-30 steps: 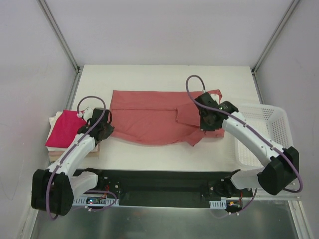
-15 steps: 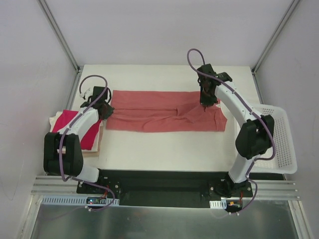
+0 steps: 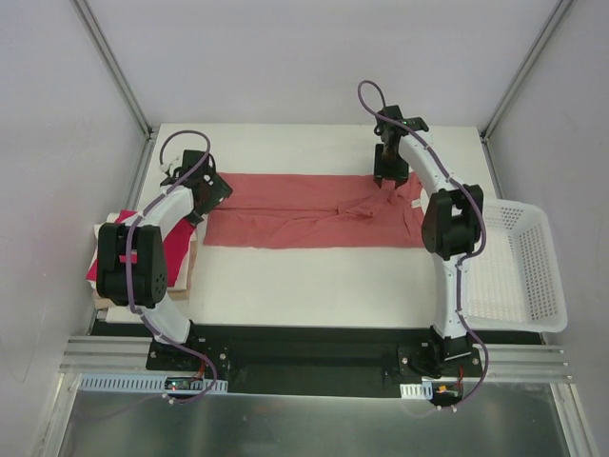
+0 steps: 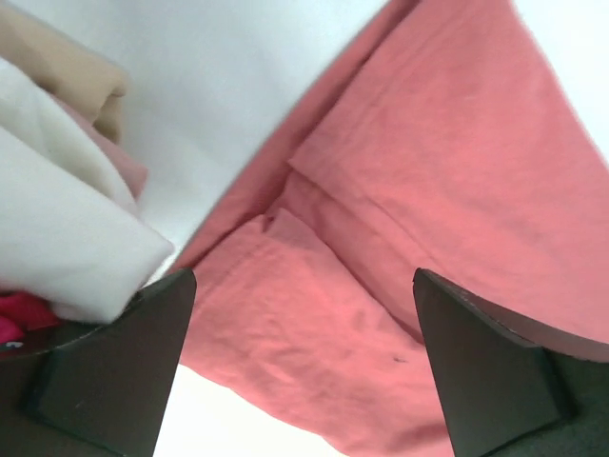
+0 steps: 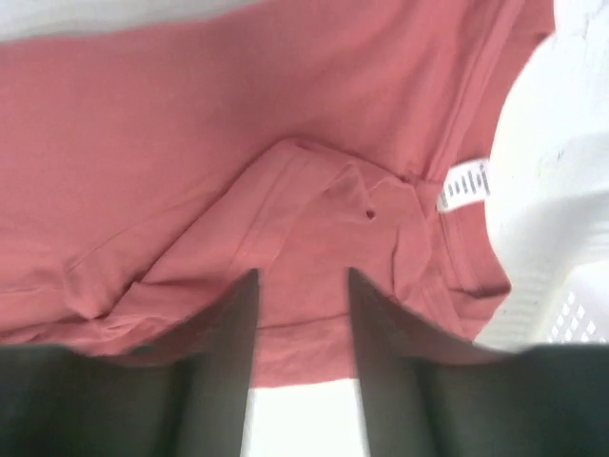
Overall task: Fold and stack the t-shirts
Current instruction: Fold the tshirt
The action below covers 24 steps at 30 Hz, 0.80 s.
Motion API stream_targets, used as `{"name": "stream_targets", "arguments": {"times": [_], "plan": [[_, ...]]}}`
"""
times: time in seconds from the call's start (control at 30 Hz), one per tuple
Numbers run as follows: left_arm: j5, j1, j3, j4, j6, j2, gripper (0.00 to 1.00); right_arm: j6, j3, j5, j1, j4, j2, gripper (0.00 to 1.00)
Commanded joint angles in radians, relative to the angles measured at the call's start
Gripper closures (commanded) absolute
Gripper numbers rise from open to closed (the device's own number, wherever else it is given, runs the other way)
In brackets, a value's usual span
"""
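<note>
At the worktop's [image 3: 314,286] left edge sits a stack: a magenta-red folded t-shirt [image 3: 103,257] on top, cream folded t-shirts [image 4: 67,219] under it, largely hidden by the left arm in the overhead view. Just beside the stack, the left claw [image 3: 211,188] hangs over the far left corner of the salmon t-shirt [image 3: 304,214]. Its fingers are spread wide with nothing between them but cloth lying below (the wrist view shows this plainly).

The salmon t-shirt is folded into a long flat band running left to right across the far half of the worktop, with overlapping layers and soft creases. A white label [image 5: 463,183] shows at the neck, at the band's right end.

The right claw [image 3: 388,179] is at the band's far edge, towards that right end. Its fingers stand a modest gap apart, gripping nothing, with the wrinkled sleeve fold beneath them. A white mesh basket [image 3: 519,262] overhangs the right edge, near the shirt's neck end.
</note>
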Motion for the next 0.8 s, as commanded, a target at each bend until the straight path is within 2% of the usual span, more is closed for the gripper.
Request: {"name": "stream_targets", "arguments": {"times": [0.0, 0.03, 0.1, 0.13, 0.17, 0.23, 0.3, 0.4, 0.57, 0.77], "plan": [[0.034, 0.009, 0.061, 0.005, 0.047, -0.079, 0.01, -0.034, 0.113, -0.027, -0.024, -0.072, 0.008, 0.2], [0.046, 0.009, 0.061, 0.005, 0.051, -0.099, 0.01, -0.033, 0.098, -0.022, -0.024, -0.069, -0.035, 0.01], [0.093, 0.007, 0.042, 0.007, 0.059, -0.155, 0.01, -0.034, -0.023, -0.035, -0.024, -0.039, -0.102, 0.03], [0.11, 0.006, 0.03, 0.007, 0.057, -0.173, 0.01, -0.034, -0.084, -0.044, -0.024, 0.007, -0.186, 0.03], [0.124, 0.003, 0.001, 0.005, 0.056, -0.207, 0.01, -0.033, -0.207, -0.082, -0.024, 0.038, -0.231, 0.03], [0.158, -0.007, -0.034, 0.007, 0.048, -0.245, 0.01, -0.022, -0.35, -0.146, -0.024, 0.151, -0.364, 0.03], [0.188, -0.016, -0.094, 0.01, 0.042, -0.294, 0.01, 0.015, -0.529, -0.283, -0.024, 0.23, -0.434, 0.03], [0.19, -0.042, -0.174, 0.016, 0.042, -0.357, 0.01, 0.062, -0.667, -0.383, -0.021, 0.345, -0.498, 0.03], [0.221, -0.057, -0.294, 0.023, 0.033, -0.461, 0.01, 0.11, -0.696, -0.455, -0.015, 0.438, -0.44, 0.03], [0.218, -0.057, -0.337, 0.023, 0.053, -0.531, 0.01, 0.177, -0.634, -0.49, -0.001, 0.507, -0.315, 0.03]]}}
